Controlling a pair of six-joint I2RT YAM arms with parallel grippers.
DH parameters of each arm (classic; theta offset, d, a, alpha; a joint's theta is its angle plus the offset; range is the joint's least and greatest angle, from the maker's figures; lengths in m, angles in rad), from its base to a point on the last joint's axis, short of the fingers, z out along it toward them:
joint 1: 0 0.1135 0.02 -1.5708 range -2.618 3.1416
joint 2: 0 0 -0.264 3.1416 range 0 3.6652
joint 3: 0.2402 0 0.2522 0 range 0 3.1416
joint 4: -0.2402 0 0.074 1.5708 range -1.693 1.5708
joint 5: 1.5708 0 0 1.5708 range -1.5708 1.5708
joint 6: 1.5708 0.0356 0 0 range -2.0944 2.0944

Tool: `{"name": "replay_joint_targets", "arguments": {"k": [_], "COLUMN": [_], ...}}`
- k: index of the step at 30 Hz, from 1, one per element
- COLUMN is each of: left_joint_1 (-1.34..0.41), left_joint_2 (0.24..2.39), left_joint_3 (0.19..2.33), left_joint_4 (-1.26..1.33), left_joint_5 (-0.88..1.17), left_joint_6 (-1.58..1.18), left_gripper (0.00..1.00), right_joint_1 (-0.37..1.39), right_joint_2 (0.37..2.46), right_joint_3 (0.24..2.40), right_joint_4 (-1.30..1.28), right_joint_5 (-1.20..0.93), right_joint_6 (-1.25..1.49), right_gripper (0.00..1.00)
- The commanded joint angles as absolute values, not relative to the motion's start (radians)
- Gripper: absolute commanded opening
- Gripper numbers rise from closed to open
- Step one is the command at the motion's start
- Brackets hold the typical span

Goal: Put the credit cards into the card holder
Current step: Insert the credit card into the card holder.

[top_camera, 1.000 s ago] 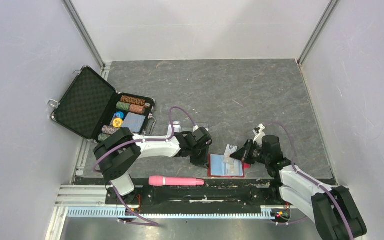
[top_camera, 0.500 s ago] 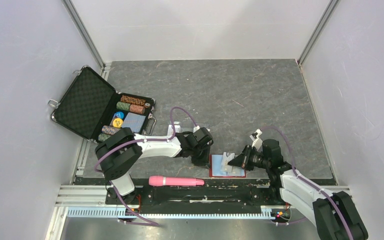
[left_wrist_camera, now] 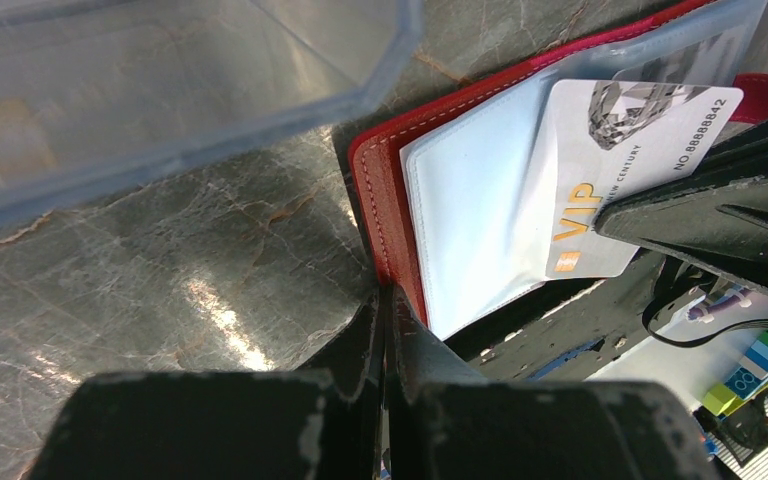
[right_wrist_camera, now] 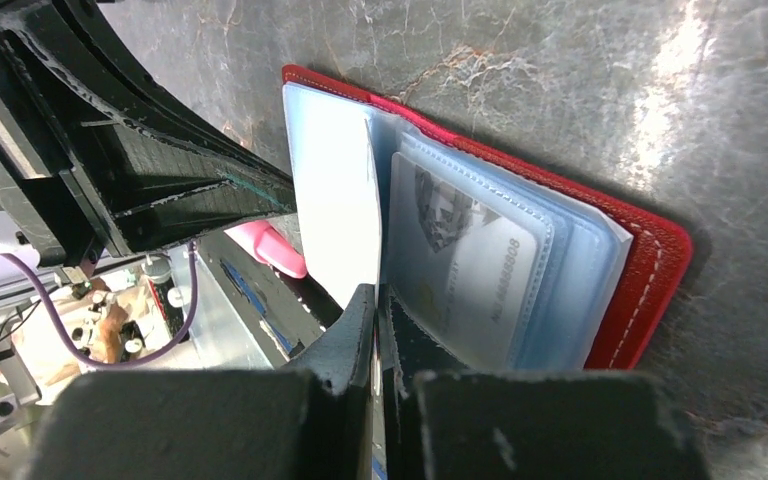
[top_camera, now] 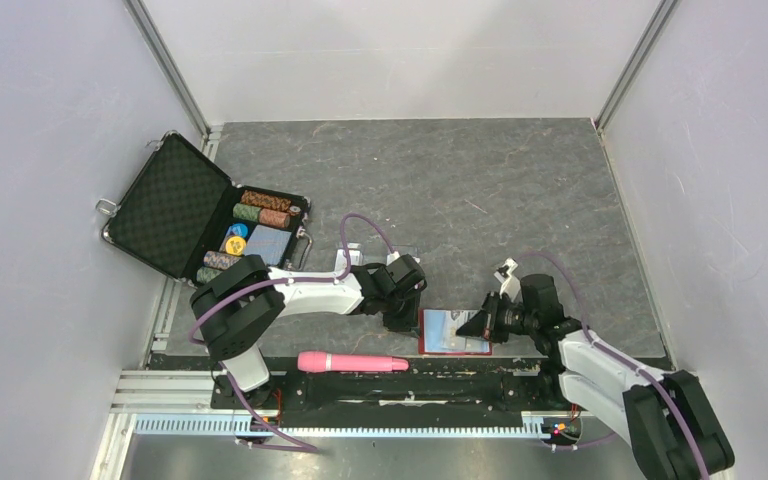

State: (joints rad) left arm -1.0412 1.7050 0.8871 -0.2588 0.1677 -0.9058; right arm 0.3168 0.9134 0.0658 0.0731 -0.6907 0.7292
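Two cards visible. The held card (left_wrist_camera: 630,170) is pinched by the right gripper (right_wrist_camera: 375,295), fingers fully closed on its edge. It leans over the open pockets, with its printed VIP face toward the left wrist camera and its plain white back toward the right one. Its long axis runs roughly front to back, across the wallet's width. The second card (right_wrist_camera: 465,265) sits flat inside a clear sleeve, with its diamond print and number showing through.

The card holder (top_camera: 423,335) lies open on the stone-pattern table at the near edge, between the two grippers. Its long axis runs left-right, with the red cover down and the pale blue pockets up. The left gripper (left_wrist_camera: 390,300) has its fingers closed on the red edge at the wallet's left end.

A clear plastic case (left_wrist_camera: 160,90) lies just beside the left gripper. A pink tool (top_camera: 352,362) lies on the rail near the arm bases, its long axis left-right. A black case (top_camera: 200,218) sits open at far left with poker chips (top_camera: 260,208) inside.
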Motion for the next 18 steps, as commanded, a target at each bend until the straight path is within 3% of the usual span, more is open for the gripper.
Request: {"name": "replay_joint_targets", "arguments": {"k": [1,10,18], "left_joint_1": [-1.058,-1.062,-1.062], "left_joint_2": [1.770,1.786,1.780], "left_joint_3": [0.867,0.882,0.879], "left_joint_4": [-0.318,-0.321,-0.327], "left_joint_5": [0.103,0.105,0.095], "left_joint_6": [-0.896,-0.893,-0.896], "left_gripper": [0.02,0.02,0.02], "right_joint_1": [0.323,0.323,0.324], "right_joint_2": [0.977,1.014,0.829], "right_joint_3": [0.099,0.120,0.181], "right_joint_4": [0.034,0.009,-0.218], "right_joint_5": [-0.699,-0.682,-0.477], "right_joint_6": [0.661,0.630,0.610], "right_gripper": [0.00,0.00,0.00]}}
